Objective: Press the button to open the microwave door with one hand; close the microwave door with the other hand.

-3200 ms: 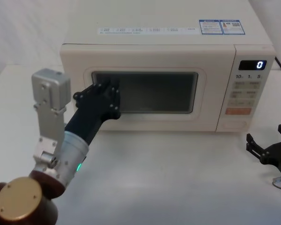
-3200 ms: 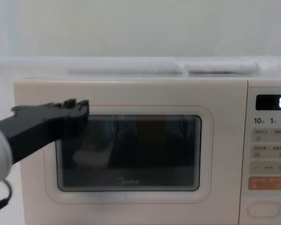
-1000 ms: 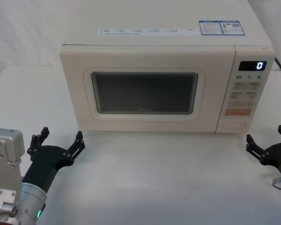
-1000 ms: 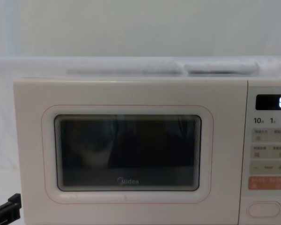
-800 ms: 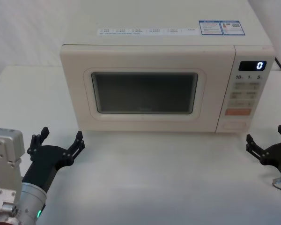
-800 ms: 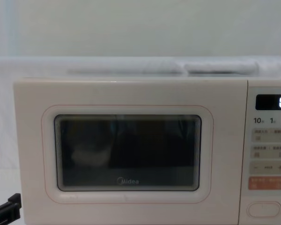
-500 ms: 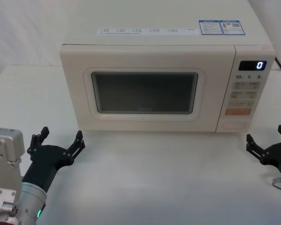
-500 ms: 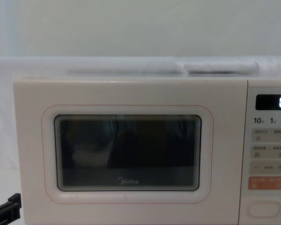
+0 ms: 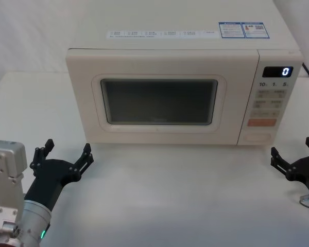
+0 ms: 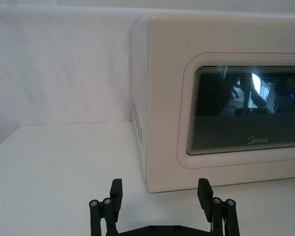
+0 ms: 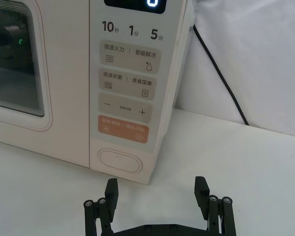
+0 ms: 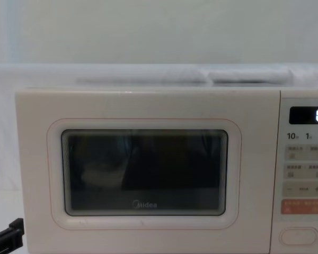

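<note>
Left gripper [image 9: 62,155]: nearest to me, low over the table [image 9: 170,195], in front of the microwave's left front corner and well clear of it. I see its fingers [image 10: 116,189] spread apart with nothing between them. It sits on a silver-white wrist with a green light.

Right gripper [image 9: 297,158]: I have it in front of the microwave's right end, below the control panel and apart from it. Its fingers [image 11: 201,187] stand apart and hold nothing.

Table: white surface under both grippers, and the microwave stands on it.

Button [image 11: 119,161]: wide cream pill shape at the foot of the microwave's control panel, directly under the orange key [image 11: 123,130]. From the right wrist view it lies ahead of the right gripper; neither gripper touches it.

Microwave door [image 9: 159,102]: I read it as shut, flush with the microwave's front, taking up the front to the left of the control panel. It has a dark window, a thin pink outline and a "Midea" logo under the glass.

Microwave [image 9: 180,62]: cream box, front facing me, and the landmark for every entry above.

Display [image 9: 277,71]: black, at the top of the microwave's control panel, showing "0".

Cable [image 11: 219,76]: black, running down the white backdrop behind the microwave's right side.
</note>
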Controlling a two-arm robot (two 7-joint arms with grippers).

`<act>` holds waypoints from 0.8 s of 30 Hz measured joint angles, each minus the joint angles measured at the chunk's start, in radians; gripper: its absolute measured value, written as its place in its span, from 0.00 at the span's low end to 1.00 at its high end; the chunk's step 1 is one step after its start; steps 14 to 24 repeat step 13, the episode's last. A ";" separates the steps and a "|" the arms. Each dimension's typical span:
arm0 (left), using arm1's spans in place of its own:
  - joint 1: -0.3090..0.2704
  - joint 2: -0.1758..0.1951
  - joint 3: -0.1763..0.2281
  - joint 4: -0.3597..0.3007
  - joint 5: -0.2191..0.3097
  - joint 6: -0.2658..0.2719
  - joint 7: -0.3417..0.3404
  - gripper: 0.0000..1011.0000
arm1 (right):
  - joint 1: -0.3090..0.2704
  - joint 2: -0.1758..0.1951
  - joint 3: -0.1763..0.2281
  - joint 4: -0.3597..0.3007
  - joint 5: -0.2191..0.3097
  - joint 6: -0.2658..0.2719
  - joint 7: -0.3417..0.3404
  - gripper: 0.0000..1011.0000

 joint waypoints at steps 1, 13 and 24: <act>0.000 0.000 0.000 0.000 0.000 0.000 0.000 0.99 | 0.000 0.000 0.000 0.000 0.000 0.000 0.000 0.99; 0.000 0.000 0.000 0.000 0.000 0.000 0.000 0.99 | 0.000 0.000 0.000 0.000 0.000 0.000 0.000 0.99; 0.000 0.000 0.000 0.000 0.000 0.000 0.000 0.99 | 0.000 0.000 0.000 0.000 0.000 0.000 0.000 0.99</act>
